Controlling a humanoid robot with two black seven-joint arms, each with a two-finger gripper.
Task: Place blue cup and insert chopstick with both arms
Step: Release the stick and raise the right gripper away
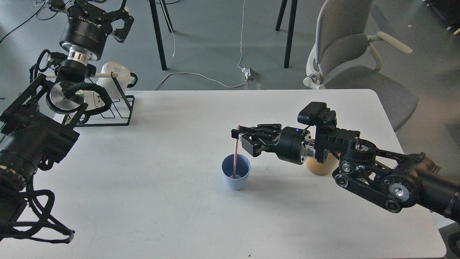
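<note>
The light-blue cup [234, 183] stands upright near the middle of the white table [161, 201]. The pink chopstick [235, 154] stands almost upright with its lower end inside the cup. My right gripper [238, 135] reaches in from the right, just above the cup's rim. It is opening around the stick near its top end. My left gripper [104, 10] is raised at the far left, above the rack. Its fingers are spread and empty.
A tan bamboo cylinder [318, 168] stands right of the cup, mostly hidden behind my right wrist. A black wire rack [118, 108] with a white mug [115, 73] and a pale rod sits at the table's back left. A grey chair [345, 46] stands behind the table.
</note>
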